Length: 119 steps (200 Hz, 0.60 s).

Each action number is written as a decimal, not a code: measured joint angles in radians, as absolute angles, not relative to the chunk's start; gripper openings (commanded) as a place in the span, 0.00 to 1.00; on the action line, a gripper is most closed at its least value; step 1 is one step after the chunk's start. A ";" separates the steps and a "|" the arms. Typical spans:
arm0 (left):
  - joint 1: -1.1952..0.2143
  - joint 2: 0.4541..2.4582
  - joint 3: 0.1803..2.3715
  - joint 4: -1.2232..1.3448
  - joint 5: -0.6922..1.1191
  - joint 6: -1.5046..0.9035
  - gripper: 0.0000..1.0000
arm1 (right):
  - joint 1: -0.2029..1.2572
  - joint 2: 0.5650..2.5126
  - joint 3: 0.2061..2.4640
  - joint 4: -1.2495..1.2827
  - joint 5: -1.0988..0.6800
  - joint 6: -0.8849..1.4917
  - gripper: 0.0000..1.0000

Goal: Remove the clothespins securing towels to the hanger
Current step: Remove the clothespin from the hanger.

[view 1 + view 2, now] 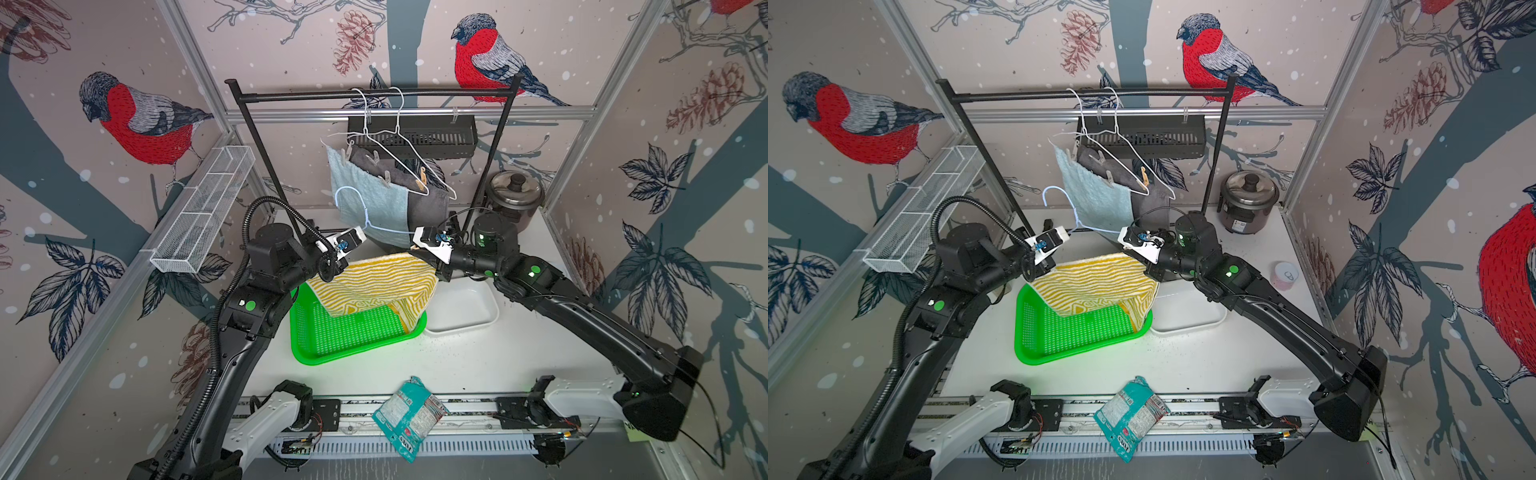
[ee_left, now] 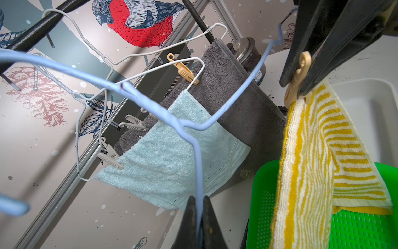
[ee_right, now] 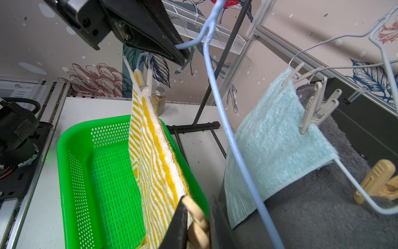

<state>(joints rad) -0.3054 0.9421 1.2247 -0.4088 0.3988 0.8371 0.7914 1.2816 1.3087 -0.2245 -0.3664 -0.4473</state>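
Note:
My left gripper (image 2: 199, 200) is shut on the wire of a blue hanger (image 2: 150, 101), held above the green basket (image 1: 353, 336). A yellow-and-white striped towel (image 1: 374, 282) hangs from it. My right gripper (image 3: 198, 200) is shut on a tan clothespin (image 3: 197, 217) at one top corner of that towel; a whitish clothespin (image 3: 148, 79) pins the other corner near my left gripper (image 3: 181, 56). On white hangers (image 1: 399, 141) on the rack, a light blue towel (image 2: 172, 155) and a dark grey towel (image 2: 237, 90) are pinned by grey clothespins (image 2: 133, 125) and a tan one (image 2: 183, 70).
A white tray (image 1: 465, 309) sits beside the basket, a rice cooker (image 1: 515, 195) at the back right and a pink can (image 1: 1285, 275) by the right wall. A snack packet (image 1: 409, 415) lies at the front edge. The black rack (image 1: 374, 94) stands across the back.

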 measured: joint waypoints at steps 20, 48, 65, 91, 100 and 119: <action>-0.305 0.942 1.223 -0.408 0.396 0.837 0.00 | 0.792 1.280 1.311 -0.224 -0.367 -0.444 0.14; -0.305 0.942 1.223 -0.407 0.393 0.837 0.00 | 0.797 1.277 1.313 -0.223 -0.365 -0.440 0.13; -0.305 0.944 1.223 -0.407 0.393 0.836 0.00 | 0.802 1.277 1.314 -0.217 -0.353 -0.436 0.13; -0.305 0.946 1.223 -0.402 0.392 0.836 0.00 | 0.813 1.277 1.316 -0.204 -0.329 -0.422 0.11; -0.305 0.947 1.223 -0.402 0.392 0.836 0.00 | 0.817 1.279 1.318 -0.201 -0.322 -0.418 0.11; -0.305 0.947 1.223 -0.402 0.390 0.836 0.00 | 0.823 1.283 1.320 -0.192 -0.311 -0.416 0.10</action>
<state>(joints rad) -0.3050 0.9470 1.2232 -0.4015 0.3904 0.8360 0.8234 1.2835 1.3205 -0.1917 -0.3111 -0.4164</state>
